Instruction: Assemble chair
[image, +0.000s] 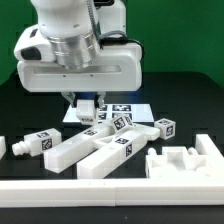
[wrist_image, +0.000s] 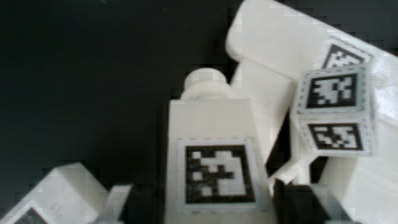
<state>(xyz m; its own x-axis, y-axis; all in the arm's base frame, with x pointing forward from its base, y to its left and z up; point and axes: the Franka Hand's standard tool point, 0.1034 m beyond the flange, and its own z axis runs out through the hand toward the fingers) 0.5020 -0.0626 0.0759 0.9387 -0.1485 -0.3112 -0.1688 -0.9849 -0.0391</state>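
In the wrist view a white chair bar (wrist_image: 214, 140) with a black-and-white tag and a rounded peg end runs between my fingers (wrist_image: 128, 200). My gripper (wrist_image: 214, 197) is shut on its two sides. In the exterior view the gripper (image: 88, 108) hangs low over the back of the cluster of parts, with the bar's end (image: 88, 102) showing between the fingers. Two long tagged bars (image: 85, 146) (image: 118, 150) lie side by side in front of it. A short tagged piece (image: 38, 145) lies at the exterior view's left, a small cube (image: 165, 127) and the seat frame (image: 186, 160) at its right.
The marker board (image: 128, 107) (wrist_image: 334, 95) lies flat behind the parts, close beside the held bar. A long plain white border rail (image: 100, 192) runs along the front edge. Another white piece (wrist_image: 63, 192) sits next to one finger. The table is black.
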